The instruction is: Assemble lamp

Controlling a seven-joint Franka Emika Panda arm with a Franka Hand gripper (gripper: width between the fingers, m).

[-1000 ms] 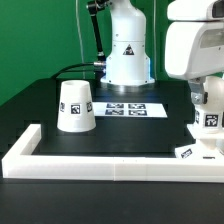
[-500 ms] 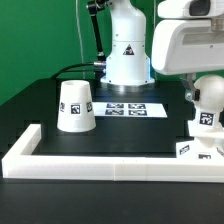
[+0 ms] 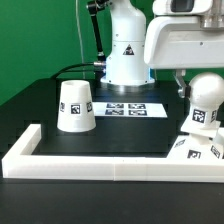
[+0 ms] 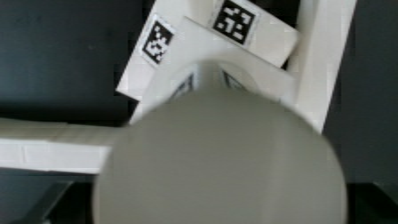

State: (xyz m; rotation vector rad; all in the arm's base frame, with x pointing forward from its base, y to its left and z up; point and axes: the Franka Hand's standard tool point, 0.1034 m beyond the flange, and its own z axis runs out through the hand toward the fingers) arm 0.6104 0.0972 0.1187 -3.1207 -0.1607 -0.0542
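The bulb is still on the base at four o'clock on the table; the fingers clench it.

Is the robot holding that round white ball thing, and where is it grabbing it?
It seems to hold the bulb on the base, gripping it by the sides of its round top.

Bulb shifted toward exterior view's left, carried with the arm's wrist housing. More of the base beneath it came into sight at right.
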